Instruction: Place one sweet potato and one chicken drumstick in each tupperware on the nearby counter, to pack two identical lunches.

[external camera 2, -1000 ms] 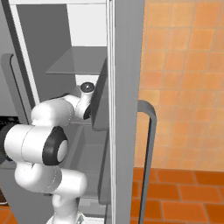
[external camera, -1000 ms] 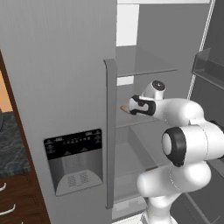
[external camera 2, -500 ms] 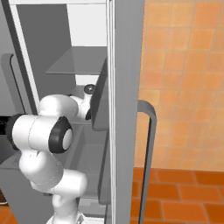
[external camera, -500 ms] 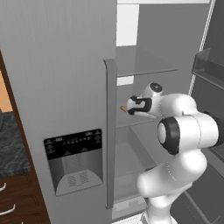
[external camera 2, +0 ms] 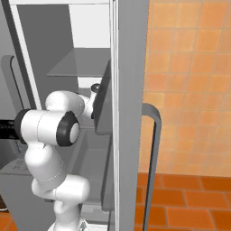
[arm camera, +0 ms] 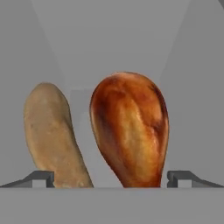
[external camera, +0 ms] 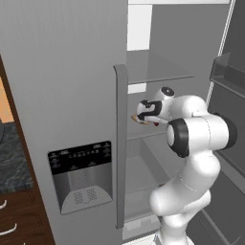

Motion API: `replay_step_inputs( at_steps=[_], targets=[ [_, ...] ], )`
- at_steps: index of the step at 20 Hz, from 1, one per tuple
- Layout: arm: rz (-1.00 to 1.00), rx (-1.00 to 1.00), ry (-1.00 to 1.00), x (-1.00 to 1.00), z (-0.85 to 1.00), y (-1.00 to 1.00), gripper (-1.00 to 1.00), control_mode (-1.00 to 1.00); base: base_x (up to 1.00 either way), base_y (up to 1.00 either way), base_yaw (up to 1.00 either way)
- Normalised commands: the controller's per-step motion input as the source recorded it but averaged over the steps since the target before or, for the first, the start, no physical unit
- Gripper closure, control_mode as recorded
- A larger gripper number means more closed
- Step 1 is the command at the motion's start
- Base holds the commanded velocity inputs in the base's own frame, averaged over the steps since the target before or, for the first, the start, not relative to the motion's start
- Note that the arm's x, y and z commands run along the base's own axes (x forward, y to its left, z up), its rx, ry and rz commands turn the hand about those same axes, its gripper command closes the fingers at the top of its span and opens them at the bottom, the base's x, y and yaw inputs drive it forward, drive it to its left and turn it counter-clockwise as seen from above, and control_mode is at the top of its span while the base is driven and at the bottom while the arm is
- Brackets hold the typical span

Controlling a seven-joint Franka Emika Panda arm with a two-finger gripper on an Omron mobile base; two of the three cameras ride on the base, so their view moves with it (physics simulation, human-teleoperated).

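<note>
White arm [external camera: 196, 143] folded at the elbow, wrist level, fingers [arm camera: 40, 177] spread wide, holding nothing.

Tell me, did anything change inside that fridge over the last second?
The arm folded: its big elbow joint swung from low beside the body up toward the shelf. The end effector stayed open at the fridge shelf, with nothing taken. The chicken drumstick and sweet potato lie between its fingertips, ungrasped.
</note>
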Motion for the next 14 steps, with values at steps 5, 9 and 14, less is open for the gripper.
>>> replay_step_inputs(
  at_steps=[5,9,14],
  targets=[
    [0.02,0.01,0.10,0.08,-0.53,0.03,-1.00,-1.00,0.00,0.00,0.00],
    [0.03,0.00,0.01,0.00,-0.73,0.31,-1.00,-1.00,0.00,0.00,0.00],
    [0.05,0.00,0.01,0.01,-0.77,0.39,-1.00,-1.00,0.00,0.00,0.00]
  ],
)
